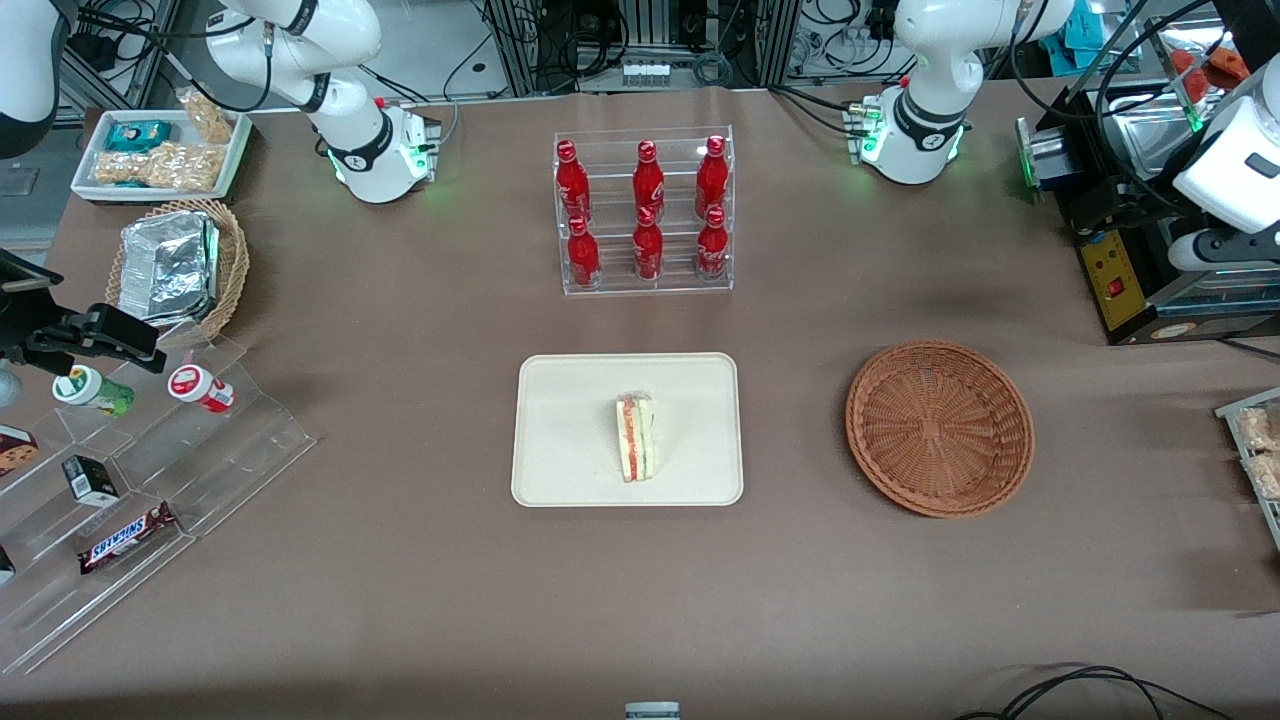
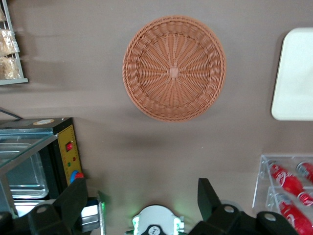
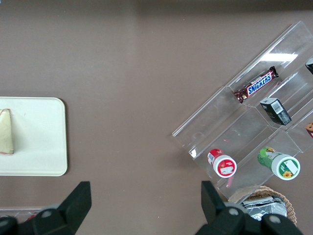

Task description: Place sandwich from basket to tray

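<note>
The sandwich (image 1: 636, 437), a white wedge with red-orange and green layers, lies on the cream tray (image 1: 560, 450); its edge also shows in the right wrist view (image 3: 6, 131). The reddish-brown woven basket (image 1: 940, 428) stands beside the tray toward the working arm's end of the table, with nothing in it (image 2: 173, 68). My gripper (image 2: 141, 196) hangs high above the table, farther from the front camera than the basket. It is open, with only bare tabletop and the arm's base between its fingers. A corner of the tray (image 2: 296, 73) shows in the left wrist view.
A clear rack of red bottles (image 1: 645, 215) stands farther back than the tray. A black box with a yellow panel (image 1: 1120, 270) sits near the basket. A tan basket with foil packs (image 1: 175, 265), a white snack tray (image 1: 160, 150) and an acrylic step stand (image 1: 150, 470) lie toward the parked arm's end.
</note>
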